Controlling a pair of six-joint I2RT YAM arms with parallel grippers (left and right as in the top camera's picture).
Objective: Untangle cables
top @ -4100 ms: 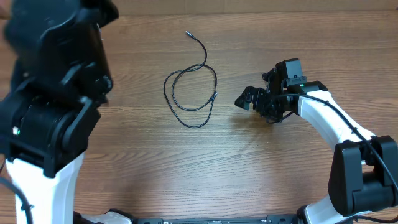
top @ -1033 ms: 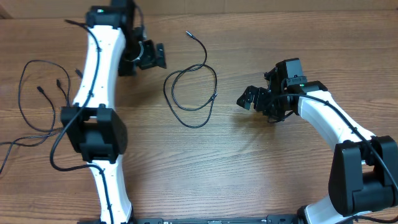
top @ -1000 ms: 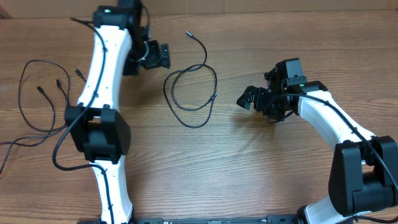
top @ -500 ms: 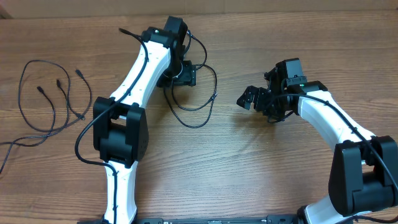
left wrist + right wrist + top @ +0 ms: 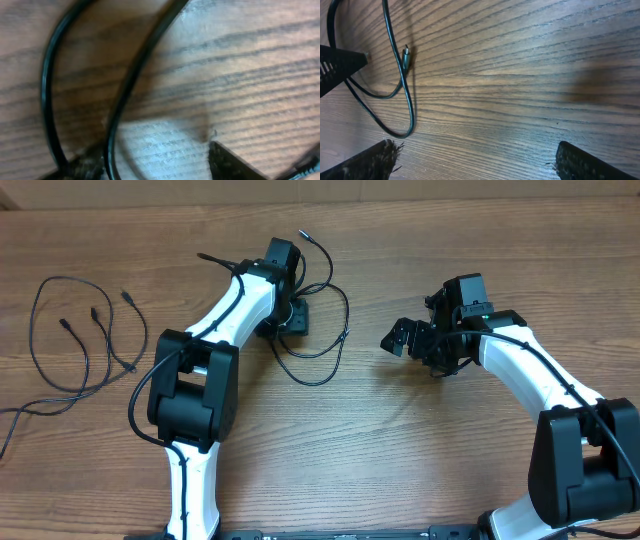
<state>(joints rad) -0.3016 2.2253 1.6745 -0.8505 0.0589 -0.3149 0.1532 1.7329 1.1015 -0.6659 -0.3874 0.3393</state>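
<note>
The left gripper (image 5: 157,167) is seen with its fingers (image 5: 232,165) spread apart and nothing pinched. One strand of the looped cable (image 5: 127,95) is inside the gap, close beside one fingertip, and another passes under that fingertip; both run away from it flat on the wooden table (image 5: 250,75). Whether the fingertips are pressed to the wood cannot be told.

The right gripper (image 5: 482,162) is likewise released, its fingers held wide with only bare wood between them. The loop's outer curve and its silver-tipped plug (image 5: 406,53) lie well ahead of these fingers and off to one side, untouched.

The task is judged to be partly done. One cable is set apart from the rest and lies between the two grippers, but it is coiled in a loose double loop that crosses itself, so it remains to be drawn out. The other cables (image 5: 105,335) are found well away from both pairs of fingers, beyond the left arm. They are fanned out with several strands overlapping; whether any real knot is left there cannot be told.

The cords are thin, black and limp, with small plug ends. It is judged that a strand would follow a light pull readily and could slip from a shallow pinch.
</note>
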